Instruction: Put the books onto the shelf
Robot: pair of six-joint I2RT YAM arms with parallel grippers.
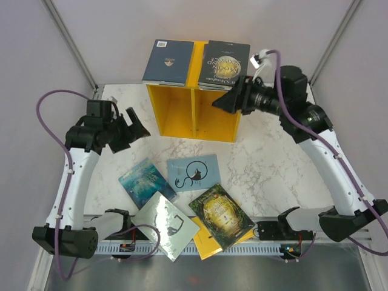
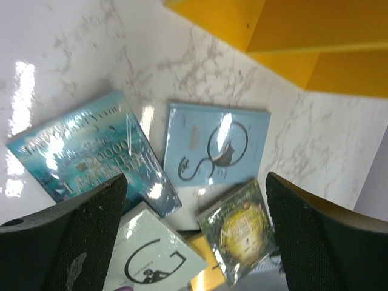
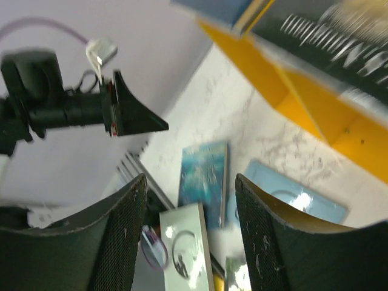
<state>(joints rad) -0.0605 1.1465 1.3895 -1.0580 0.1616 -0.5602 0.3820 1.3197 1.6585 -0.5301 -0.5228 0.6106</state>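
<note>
Five books lie flat on the desk (image 1: pixel 267 163) in front of the shelf (image 1: pixel 182 112). They are a teal book (image 1: pixel 145 180), a light blue book (image 1: pixel 194 173), a pale grey book (image 1: pixel 165 225), a green-gold book (image 1: pixel 221 216) and a yellow book (image 1: pixel 206 247), which is mostly hidden under the green-gold one. A navy book (image 1: pixel 168 60) and a black book (image 1: pixel 224 63) already rest side by side on the shelf's top.

The left claw (image 1: pixel 134 132) hangs over the desk left of the shelf, its jaws wide apart and empty. Its wrist camera looks down on the teal and light blue books. The right claw (image 1: pixel 227 100) is just beside the near edge of the black book, jaws apart with nothing between them.

The step in hand looks like fetching the next book with the left arm.
- The light blue book seems the better pick, since it lies nearest the shelf, while the teal book meets the grey one at a corner.
- The covers are thin and glossy, so the claw should come in low and pinch one edge.
- The book should be lifted level and laid squarely on the stack.

Count: seven books, two on the shelf and five on the desk; one shelf with two compartments, both showing no books; two claws.
</note>
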